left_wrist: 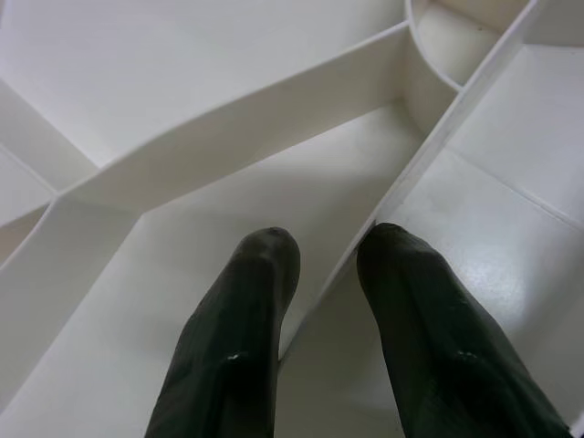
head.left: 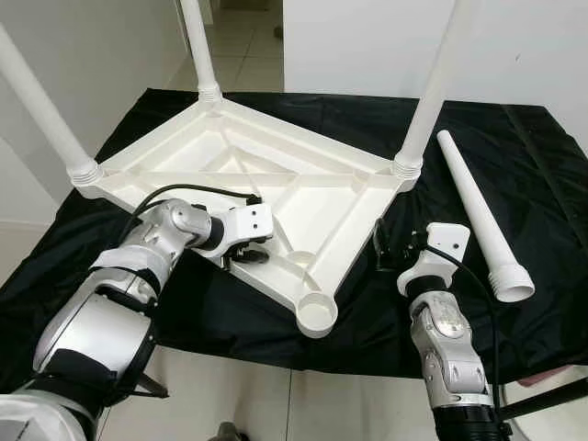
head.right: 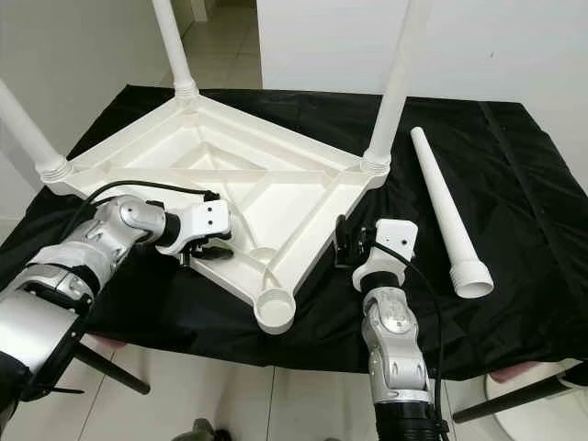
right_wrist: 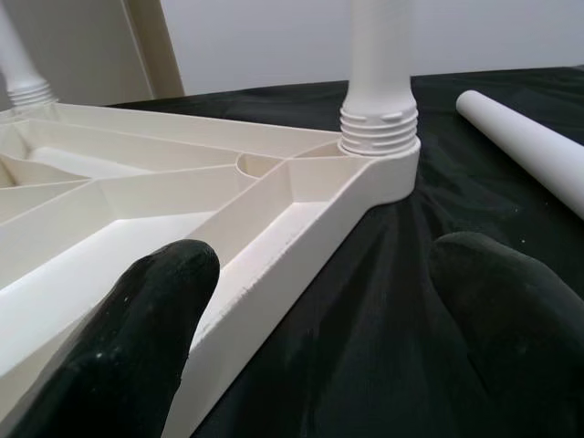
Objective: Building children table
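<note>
Straddling a tabletop (head.left: 276, 175) rib, left claw (head.left: 246, 250) pinches it; right claw (head.left: 381, 248) gapes beside.

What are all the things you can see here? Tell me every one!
Tabletop: one, white, lying upside down on the black cloth, ribs facing up.
Fitted legs: three, white, standing up from three corners of the tabletop.
Empty socket: one, white, at the near corner, no leg in it.
Loose leg: one, white, lying on the cloth to the right of the tabletop.
Black cloth: one, black, under everything.
Floor: pale tiles, beyond the cloth.
Wall: white, behind.
Left gripper: black fingers astride a rib near the tabletop's near-left edge.
Right gripper: black fingers open, by the tabletop's right edge.
</note>
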Controlling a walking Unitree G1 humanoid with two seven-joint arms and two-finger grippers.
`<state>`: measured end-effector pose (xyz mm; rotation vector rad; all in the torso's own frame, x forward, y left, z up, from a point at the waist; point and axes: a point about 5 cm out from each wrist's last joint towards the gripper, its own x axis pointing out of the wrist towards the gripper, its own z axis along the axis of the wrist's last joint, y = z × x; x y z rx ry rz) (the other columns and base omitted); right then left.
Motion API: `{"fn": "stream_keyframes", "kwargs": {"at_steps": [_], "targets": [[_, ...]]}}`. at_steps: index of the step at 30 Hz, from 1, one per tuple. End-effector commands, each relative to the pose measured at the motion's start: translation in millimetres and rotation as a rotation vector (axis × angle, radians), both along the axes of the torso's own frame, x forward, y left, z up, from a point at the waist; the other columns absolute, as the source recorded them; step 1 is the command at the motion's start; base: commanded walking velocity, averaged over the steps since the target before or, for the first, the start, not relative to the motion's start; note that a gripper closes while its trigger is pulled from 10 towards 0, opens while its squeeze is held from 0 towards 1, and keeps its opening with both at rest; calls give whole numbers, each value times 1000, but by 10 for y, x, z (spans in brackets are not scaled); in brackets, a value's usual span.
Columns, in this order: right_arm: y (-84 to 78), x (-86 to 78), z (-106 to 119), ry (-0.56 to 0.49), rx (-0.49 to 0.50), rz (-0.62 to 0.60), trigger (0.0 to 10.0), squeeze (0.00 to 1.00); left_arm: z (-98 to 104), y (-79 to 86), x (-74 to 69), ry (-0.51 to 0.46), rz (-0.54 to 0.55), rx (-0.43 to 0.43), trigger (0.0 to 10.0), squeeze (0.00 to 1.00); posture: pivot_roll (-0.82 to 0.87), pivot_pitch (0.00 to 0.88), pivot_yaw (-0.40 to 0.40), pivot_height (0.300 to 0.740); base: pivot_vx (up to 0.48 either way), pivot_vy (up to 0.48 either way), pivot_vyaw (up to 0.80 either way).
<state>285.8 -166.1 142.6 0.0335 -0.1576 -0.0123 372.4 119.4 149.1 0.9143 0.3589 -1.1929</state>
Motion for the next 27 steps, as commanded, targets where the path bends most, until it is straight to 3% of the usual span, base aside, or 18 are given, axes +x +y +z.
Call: {"fn": "stream_keyframes", "kwargs": {"at_steps": [1,13,14,20,23,25,27], "targets": [[21,-18,-32,15,9,3,10000,0,-361,279,-121,136,108,70,0,0,94,83,86,740,0,0,0],[17,-8,-23,15,10,-1,10000,0,-401,292,-140,135,122,39,0,0,97,90,82,740,0,0,0],[20,-5,-19,15,12,-2,10000,0,-389,244,-125,116,140,-9,0,0,98,93,79,740,0,0,0],[23,-7,-22,17,12,-1,10000,0,-347,108,-99,83,151,-94,0,0,99,97,74,740,0,0,0],[19,-3,-20,17,11,-1,10000,0,-306,-23,-93,68,134,-162,0,0,100,99,71,740,0,0,0],[19,6,-15,18,10,2,10000,0,-245,-208,-94,47,104,-233,0,0,104,99,66,740,0,0,0],[20,8,-13,17,10,3,10000,0,-231,-242,-92,43,103,-247,0,0,105,100,66,740,0,0,0]]}}
